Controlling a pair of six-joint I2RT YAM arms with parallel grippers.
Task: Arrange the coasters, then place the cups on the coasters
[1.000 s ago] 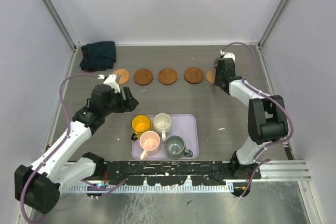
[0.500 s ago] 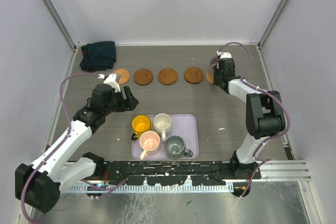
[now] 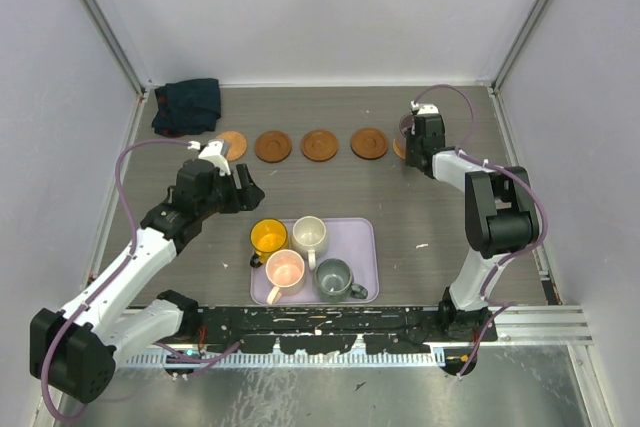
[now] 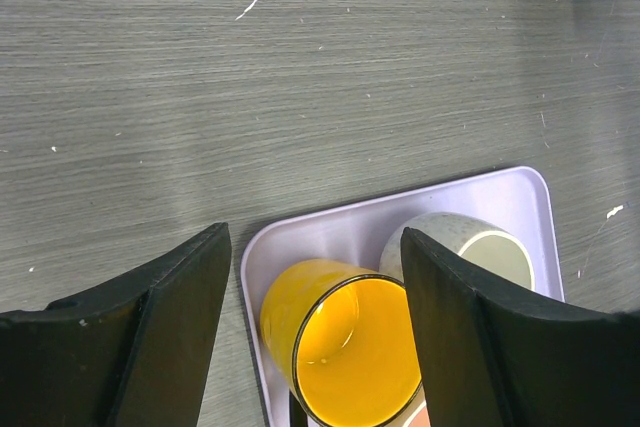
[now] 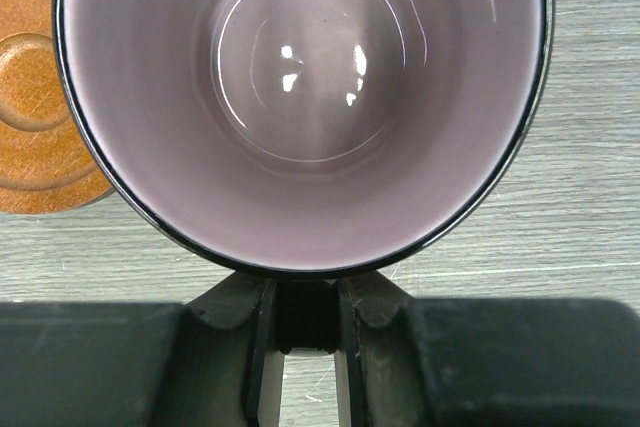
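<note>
**A:** What takes up the most room?

**B:** The grey wood-grain table [image 3: 440,217]. A lilac tray [image 3: 362,247] sits near its front edge, and a dark cloth [image 3: 187,105] is bunched in the far left corner.

**A:** And the pincers?

**B:** The left gripper [image 4: 315,239] hangs over bare table just behind the tray's far left corner with its jaws spread wide and nothing between them. The yellow cup [image 4: 355,347] is just in front of it. The right gripper [image 5: 305,317] is pinched tight on the near side of the purple cup [image 5: 300,97], at the right end of the coaster row.

**A:** Is that cup set down?

**B:** I can't tell.

**A:** The other cups?

**B:** All in the tray. The cream cup [image 3: 310,235] is beside the yellow one, with the pink cup [image 3: 285,269] and the grey-green cup [image 3: 333,277] in front.

**A:** Coasters?

**B:** They make one row along the far side. A tan coaster [image 3: 232,144] is at the left, then three brown coasters [image 3: 320,144], and a sliver of a second tan coaster [image 3: 400,146] shows just beside the right gripper
</note>
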